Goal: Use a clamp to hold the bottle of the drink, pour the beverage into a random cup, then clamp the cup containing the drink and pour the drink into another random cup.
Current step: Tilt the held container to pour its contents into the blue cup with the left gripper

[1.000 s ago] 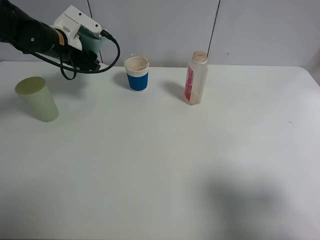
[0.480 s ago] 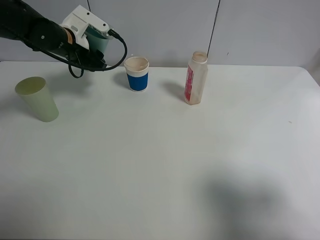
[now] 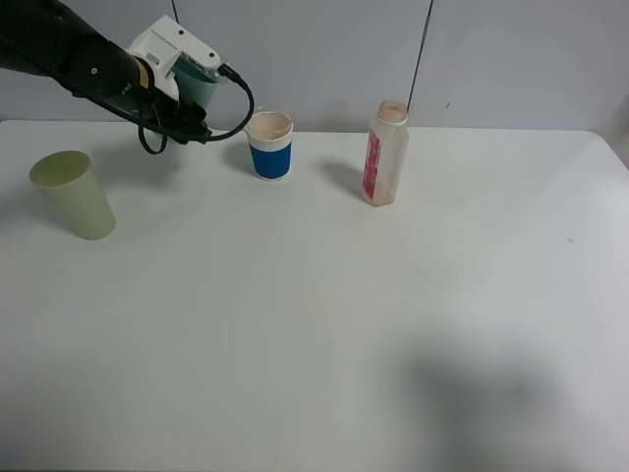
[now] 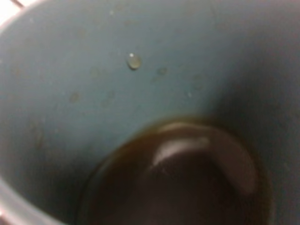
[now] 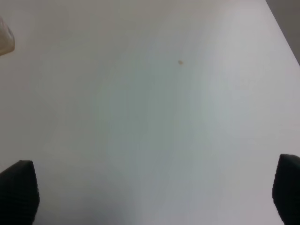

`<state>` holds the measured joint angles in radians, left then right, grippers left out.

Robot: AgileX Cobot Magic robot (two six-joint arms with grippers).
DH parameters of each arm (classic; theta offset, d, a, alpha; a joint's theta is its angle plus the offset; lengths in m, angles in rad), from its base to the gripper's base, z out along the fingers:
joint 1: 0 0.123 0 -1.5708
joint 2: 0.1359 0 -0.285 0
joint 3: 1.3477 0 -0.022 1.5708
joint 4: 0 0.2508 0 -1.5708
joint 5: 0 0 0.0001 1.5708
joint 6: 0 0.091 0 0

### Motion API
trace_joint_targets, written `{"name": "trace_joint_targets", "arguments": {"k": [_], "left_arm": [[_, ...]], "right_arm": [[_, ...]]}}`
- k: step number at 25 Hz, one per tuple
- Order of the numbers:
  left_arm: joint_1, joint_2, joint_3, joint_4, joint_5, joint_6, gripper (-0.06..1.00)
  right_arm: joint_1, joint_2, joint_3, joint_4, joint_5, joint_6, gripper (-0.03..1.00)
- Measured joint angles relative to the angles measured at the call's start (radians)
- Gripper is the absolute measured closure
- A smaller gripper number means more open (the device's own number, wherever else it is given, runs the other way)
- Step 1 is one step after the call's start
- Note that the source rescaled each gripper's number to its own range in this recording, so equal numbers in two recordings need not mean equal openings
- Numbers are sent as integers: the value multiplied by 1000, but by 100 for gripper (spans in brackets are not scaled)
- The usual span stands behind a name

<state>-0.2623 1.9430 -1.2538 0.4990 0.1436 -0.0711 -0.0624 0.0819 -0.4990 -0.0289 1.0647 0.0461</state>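
Teal cup (image 3: 203, 87) mostly behind L claw (image 3: 189, 71); drink (image 4: 187, 183) blurry

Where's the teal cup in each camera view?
Exterior high: teal cup upper left, held in the left gripper, left of the blue-banded white cup.
Left wrist: its inside fills the frame, dark beverage pooled in it.
Right wrist: not in it.
Shared landmark: white table, exterior and right wrist only.

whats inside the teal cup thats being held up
Dark brown liquid pools low in the teal cup, one droplet on its inner wall. The liquid covers the cup's floor.
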Motion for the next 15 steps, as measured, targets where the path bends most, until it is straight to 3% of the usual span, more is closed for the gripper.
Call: {"name": "trace_joint_targets", "arguments": {"k": [7,15], "left_arm": [[-20,37,-99,46,101,0,94],[-40,50,-113,101,125,0,94]], "right_arm": [[0,0,0,0,0,0,-3],[0,0,0,0,0,0,-3]]}}
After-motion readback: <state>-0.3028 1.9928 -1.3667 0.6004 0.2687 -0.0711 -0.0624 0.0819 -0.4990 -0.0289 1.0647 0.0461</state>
